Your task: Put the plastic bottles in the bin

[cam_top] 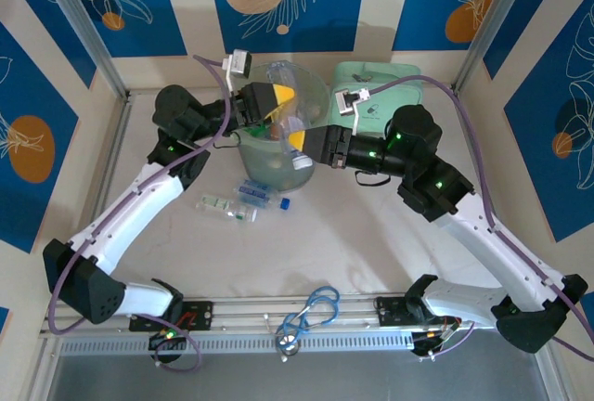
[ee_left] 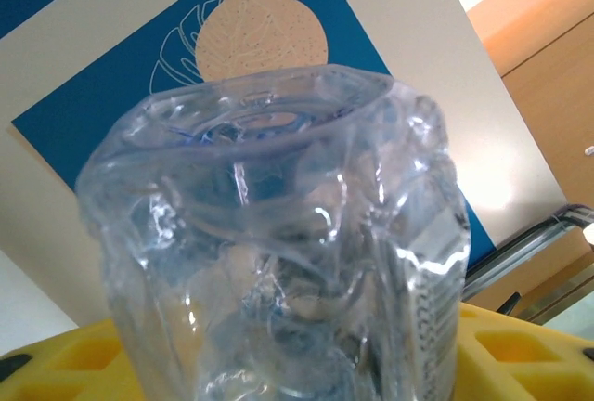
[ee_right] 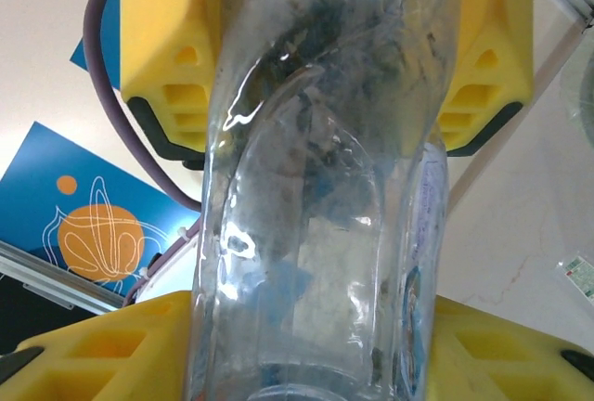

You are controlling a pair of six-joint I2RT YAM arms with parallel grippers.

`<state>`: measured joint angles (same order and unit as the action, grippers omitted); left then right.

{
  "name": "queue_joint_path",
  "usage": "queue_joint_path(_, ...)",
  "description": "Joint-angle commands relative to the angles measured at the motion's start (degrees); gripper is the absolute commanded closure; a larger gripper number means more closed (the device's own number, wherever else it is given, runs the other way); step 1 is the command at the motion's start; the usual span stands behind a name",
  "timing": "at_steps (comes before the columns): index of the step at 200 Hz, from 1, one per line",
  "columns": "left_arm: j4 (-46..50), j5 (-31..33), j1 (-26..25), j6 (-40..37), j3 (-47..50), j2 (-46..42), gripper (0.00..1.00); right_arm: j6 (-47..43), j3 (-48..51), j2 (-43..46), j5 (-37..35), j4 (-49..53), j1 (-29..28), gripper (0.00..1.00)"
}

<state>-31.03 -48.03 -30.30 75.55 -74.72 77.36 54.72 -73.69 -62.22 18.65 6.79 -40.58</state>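
The bin (cam_top: pixel 263 165), tall and pale green, stands at the back centre. Above its mouth my left gripper (cam_top: pixel 281 97) (ee_left: pixel 292 356) and right gripper (cam_top: pixel 299 142) (ee_right: pixel 306 350) face each other. A crumpled clear bottle (ee_left: pixel 278 234) (ee_right: pixel 306 234) runs between them. The right gripper's yellow fingers (ee_right: pixel 83 350) are opening around its near end. The left gripper's yellow fingers (ee_right: pixel 172 39) press on its far end from both sides. Two more plastic bottles lie on the table in front of the bin, a clear one (cam_top: pixel 227 206) and a blue-labelled one (cam_top: pixel 255 191).
A blue cap (cam_top: pixel 286 203) sits on the blue-labelled table bottle. A flat mint-green zip case (cam_top: pixel 376 93) sits behind the right arm. A blue cord loop (cam_top: pixel 312 312) lies at the near rail. Blue patterned walls close in the back and sides.
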Motion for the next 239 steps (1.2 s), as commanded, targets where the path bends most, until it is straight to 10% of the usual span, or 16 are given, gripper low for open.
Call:
queue_joint_path(1,-3.54,-0.68,0.06,-0.28,-1.07,0.72,0.45,1.10,1.14,0.12,1.28,-1.30,0.17,0.46)
queue_joint_path(39,6.21,1.69,3.38,-3.51,-2.57,0.84,0.53,0.67,1.57,1.00,0.06,0.65,0.67,0.40)
queue_joint_path(66,13.91,0.83,6.77,-7.38,-7.12,2.12,0.50,-4.07,-2.06,1.94,-8.43,13.98,1.36,0.09)
queue_joint_path(130,77.88,27.88,9.32,-51.87,-48.42,17.59,0.50,-7.71,1.96,10.18,-21.38,33.73,4.01,0.02)
queue_joint_path(239,92.80,50.76,3.79,-66.32,-60.01,30.79,0.42,-6.37,5.49,14.65,-20.48,35.30,4.54,0.04)
